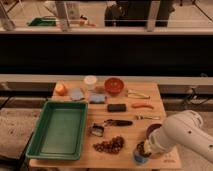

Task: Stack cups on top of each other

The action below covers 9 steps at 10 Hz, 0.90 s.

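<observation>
**Cups: two at the front right, one at the back**

The blue cup [140, 158] sits at the front right edge of the table [125, 120], low and round. The gripper [143, 149] is directly over it (whether they touch cannot be told). The dark maroon-purple cup [153, 130] lies just behind the blue one. Only a curved part of its rim shows past the white arm [186, 136]. The pale yellow cup [90, 80] stands upright and alone near the table's back edge, well apart from the other two.
</observation>
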{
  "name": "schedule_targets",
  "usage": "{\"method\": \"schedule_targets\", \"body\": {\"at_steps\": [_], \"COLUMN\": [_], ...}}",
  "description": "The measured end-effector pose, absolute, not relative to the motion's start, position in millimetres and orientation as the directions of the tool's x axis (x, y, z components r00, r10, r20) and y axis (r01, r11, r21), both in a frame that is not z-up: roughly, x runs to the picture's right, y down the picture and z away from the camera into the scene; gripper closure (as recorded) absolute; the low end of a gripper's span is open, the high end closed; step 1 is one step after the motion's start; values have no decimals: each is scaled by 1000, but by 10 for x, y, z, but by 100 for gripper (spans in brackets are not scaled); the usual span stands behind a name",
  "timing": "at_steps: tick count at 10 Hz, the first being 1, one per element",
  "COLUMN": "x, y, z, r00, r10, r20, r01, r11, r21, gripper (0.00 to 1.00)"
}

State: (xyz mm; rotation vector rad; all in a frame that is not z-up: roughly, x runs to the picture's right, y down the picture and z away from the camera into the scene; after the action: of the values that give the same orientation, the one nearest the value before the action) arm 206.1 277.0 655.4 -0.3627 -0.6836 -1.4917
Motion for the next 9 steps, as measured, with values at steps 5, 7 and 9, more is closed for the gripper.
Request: {"method": "schedule_targets", "body": {"at_steps": [5, 7, 9], "x": [2157, 2135, 2146], "y": [2849, 2843, 2854], "z": [6621, 6633, 6633], "r00": [-38, -45, -47], "r10": [-787, -786, -784], "r20": [616, 616, 619], "r01": [986, 988, 990], "r11": [69, 54, 47], "r21": [149, 142, 134], "gripper": [100, 88, 68]}}
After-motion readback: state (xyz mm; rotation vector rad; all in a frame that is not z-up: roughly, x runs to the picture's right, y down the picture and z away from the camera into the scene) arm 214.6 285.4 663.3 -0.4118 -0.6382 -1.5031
